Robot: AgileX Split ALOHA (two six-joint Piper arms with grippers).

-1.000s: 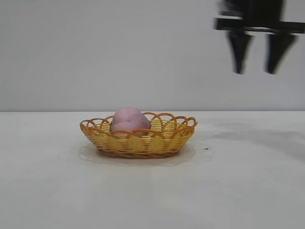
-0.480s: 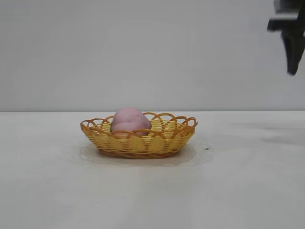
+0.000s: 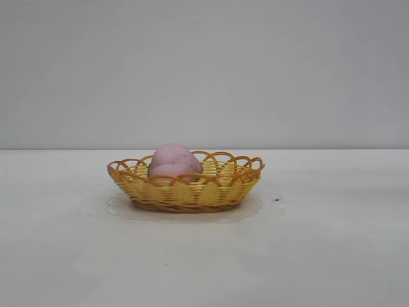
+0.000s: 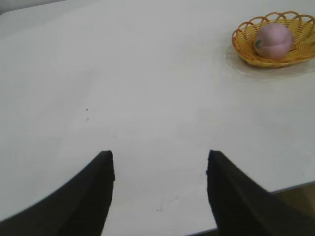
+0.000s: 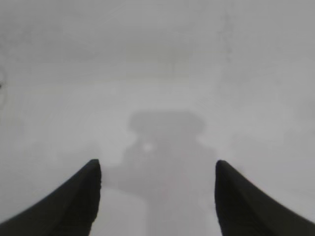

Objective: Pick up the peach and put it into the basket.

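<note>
A plain pale grey wall [image 3: 204,70] fills the upper half of the exterior view, meeting the table along a straight level line. The table [image 3: 319,243] is a broad white matte surface, lightly scuffed, with a small dark speck [image 3: 277,199] just to the right of the basket and a couple of tiny specks [image 4: 87,114] visible in the left wrist view. In that same view the table's near edge [image 4: 290,186] shows at one corner, with a brownish floor beyond it.

The basket [image 3: 192,195] sits near the middle of the table, a shallow oval of yellow weave with an orange looped rim, casting a faint ring of shadow around its base. The peach [image 3: 174,160] lies inside it, toward the basket's left end in the exterior view, its dull pink top rising above the rim; a small dark green bit shows at its side.

The left gripper [image 4: 160,162] hangs over bare table well apart from the basket, its two dark fingers spread with nothing between them. The right gripper [image 5: 157,169] points down at bare table, fingers likewise apart and holding nothing, its own blurred shadow [image 5: 165,142] lying on the surface below.
</note>
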